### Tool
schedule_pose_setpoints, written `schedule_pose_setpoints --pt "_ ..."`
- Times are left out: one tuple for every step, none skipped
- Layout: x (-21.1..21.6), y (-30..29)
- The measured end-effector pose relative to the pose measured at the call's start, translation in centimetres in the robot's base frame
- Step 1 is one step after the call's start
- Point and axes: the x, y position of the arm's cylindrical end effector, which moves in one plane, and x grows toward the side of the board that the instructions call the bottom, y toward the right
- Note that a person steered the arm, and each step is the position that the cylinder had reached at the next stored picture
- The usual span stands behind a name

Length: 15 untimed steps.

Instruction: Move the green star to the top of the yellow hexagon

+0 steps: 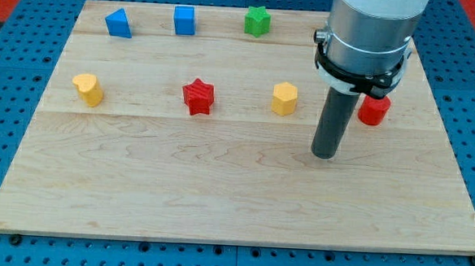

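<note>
The green star (258,21) sits near the board's top edge, right of centre. The yellow hexagon (284,99) stands in the middle row, below and slightly right of the star, a clear gap between them. My tip (324,155) rests on the board below and to the right of the yellow hexagon, well below the green star and touching no block. The rod rises from it to the grey arm body at the view's top right.
A blue wedge-like block (119,22) and a blue cube (184,20) sit at the top left. A yellow heart-like block (87,88) and a red star (198,97) share the middle row. A red cylinder (375,112) stands just right of the rod. The wooden board (218,197) lies on blue pegboard.
</note>
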Motion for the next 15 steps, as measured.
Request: schedule_pose_setpoints --pt "-3.1 1.7" --pt "-3.8 1.2" --pt "-6.1 0.3" --pt "-7.2 -6.5" --pt "-11.7 -10.2" --pt "-16.9 -8.2" --pt "-18.4 -5.9" --pt "-19.7 -4.2" --pt "-23.3 -4.9" --pt "-21.9 -11.0" --pt "-21.8 -9.9" --pt "-23.8 -5.9" --pt "-27.4 -4.5" --pt "-28.2 -5.0" --pt "-28.1 -9.5"
